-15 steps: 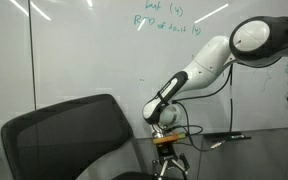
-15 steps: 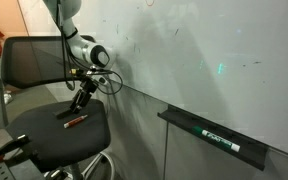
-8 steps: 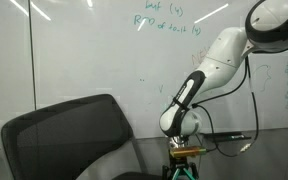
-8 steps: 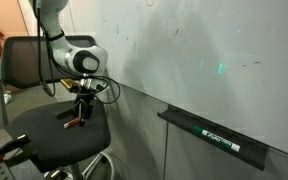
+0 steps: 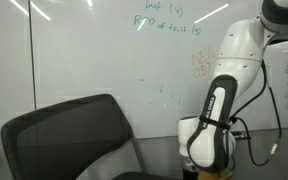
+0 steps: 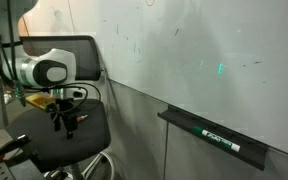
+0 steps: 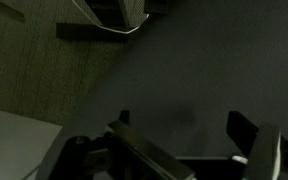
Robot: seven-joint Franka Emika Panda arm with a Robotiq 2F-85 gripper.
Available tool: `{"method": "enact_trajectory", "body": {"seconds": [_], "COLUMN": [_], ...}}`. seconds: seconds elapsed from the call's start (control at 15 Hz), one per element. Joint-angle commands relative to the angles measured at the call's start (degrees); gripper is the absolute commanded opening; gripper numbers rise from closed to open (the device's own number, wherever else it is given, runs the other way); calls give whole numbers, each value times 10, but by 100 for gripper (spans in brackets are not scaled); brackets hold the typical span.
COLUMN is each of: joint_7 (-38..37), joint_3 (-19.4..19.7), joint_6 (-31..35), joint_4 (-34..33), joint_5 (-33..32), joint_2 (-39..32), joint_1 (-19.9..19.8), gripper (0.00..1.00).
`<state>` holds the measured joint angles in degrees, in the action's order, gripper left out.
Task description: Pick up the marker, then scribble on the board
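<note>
Beside the board, the gripper is held open over the chair seat, lower left; the marker is not yet grasped.

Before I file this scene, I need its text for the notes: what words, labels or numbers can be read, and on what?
Two lines of green handwriting high on the board: too blurred to read.
White lettering on a green marker on the black tray below the board: too small to read.
Orange-red handwriting also shows on the board, and "FRANKA" on the arm.
</note>
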<state>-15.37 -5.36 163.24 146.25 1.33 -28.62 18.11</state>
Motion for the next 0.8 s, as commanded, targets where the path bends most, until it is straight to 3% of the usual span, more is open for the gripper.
{"method": "enact_trajectory", "body": {"seconds": [0.0, 0.27, 0.73], "joint_7": [3, 15, 31], "joint_3": [28, 76, 148], "joint_6": [94, 183, 139], "joint_4": [75, 109, 68], "joint_5": [-46, -71, -62], "joint_2": [60, 85, 76], "joint_1": [51, 118, 247], "gripper": [100, 100, 100]}}
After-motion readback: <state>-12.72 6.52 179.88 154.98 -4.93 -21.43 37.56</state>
